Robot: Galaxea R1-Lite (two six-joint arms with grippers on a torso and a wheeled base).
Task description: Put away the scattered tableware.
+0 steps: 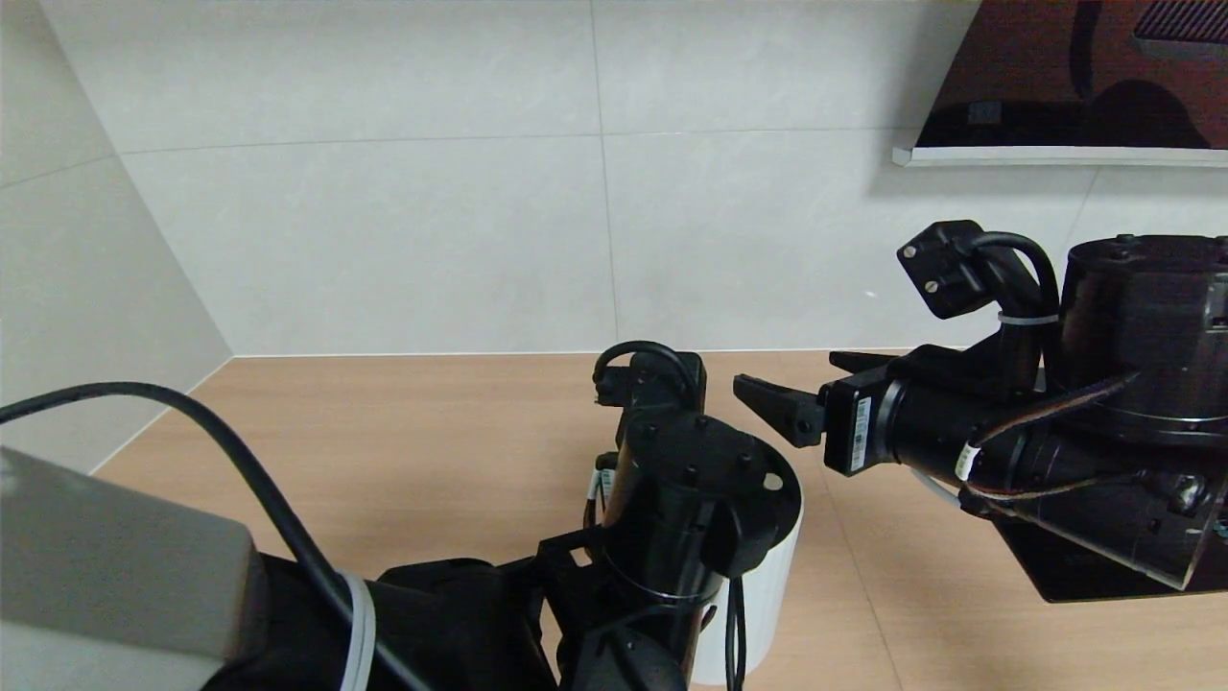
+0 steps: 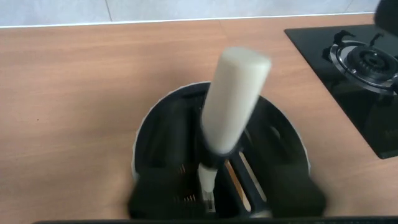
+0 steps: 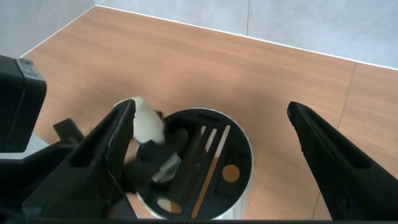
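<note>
1. Pale wooden counter [image 1: 413,432] runs back to grey wall tiles [image 1: 384,240]. On it stands a white round holder [image 1: 767,576] with a black slotted insert.
2. Right over its mouth hangs the left gripper [image 2: 227,198], its fingers about a utensil [image 2: 236,106]. Whether it has hold of it I cannot tell.
3. That utensil has a thick cream handle on a dark neck. It stands tilted in a slot, with the handle leaning up out of the holder.
4. It looks stiff and light, hardly fragile. The smooth rounded handle might slip, so the narrow neck seems the surer place to pinch.
5. The right gripper [image 3: 210,109] hovers near the holder, its fingers wide apart and holding nothing.
6. Thin wooden sticks [image 2: 239,180], chopsticks perhaps, lie in the neighbouring slots.
7. Farther off on the counter sits a black hob [image 2: 360,62].
</note>
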